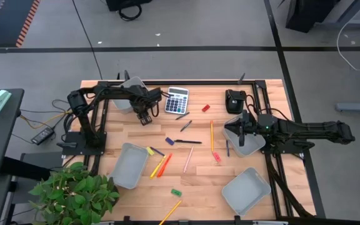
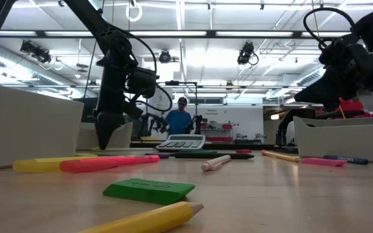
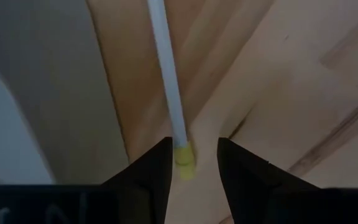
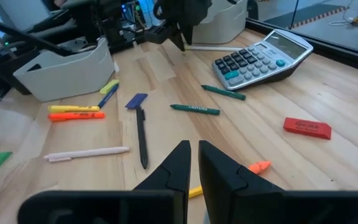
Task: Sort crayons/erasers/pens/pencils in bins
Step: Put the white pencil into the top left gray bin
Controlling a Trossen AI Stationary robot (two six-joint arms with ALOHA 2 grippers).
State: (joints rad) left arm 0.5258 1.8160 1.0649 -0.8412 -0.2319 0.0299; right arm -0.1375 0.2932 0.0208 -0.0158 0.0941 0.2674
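High view coverage is showing the left gripper (image 1: 145, 117) being held at the far left of the counter (image 1: 199, 184), just beside the far bin (image 1: 132, 87) and close to the grey-white calculator (image 1: 176, 100), because a pale pencil (image 3: 166, 74) is lying there. In the left wrist view that pencil is being straddled by the jaws: its yellow tip (image 3: 184, 160) is sitting between the two dark fingers (image 3: 151, 174), which are parted with a gap at each side, so nothing is being gripped yet and a closing on the pencil is judged to be the step in hand. The pencil is being approached at its end, probably because the bin wall beside it is leaving little room for a grasp at mid-length. The right gripper (image 1: 240, 134) is being kept waiting over the right-hand bin (image 1: 255, 148), its jaws drawn almost together on nothing, as the right wrist view (image 4: 191, 158) is showing. Most items are lying unsorted about the middle of the counter: orange and yellow highlighters (image 1: 160, 166) near the near-left bin (image 1: 127, 165), a dark pen (image 1: 188, 142), a long orange pencil (image 1: 212, 135), a red eraser (image 1: 205, 107) and a green eraser (image 1: 176, 192). A fourth bin (image 1: 247, 190) is standing at the near right. Little of the sorting is judged as being done.
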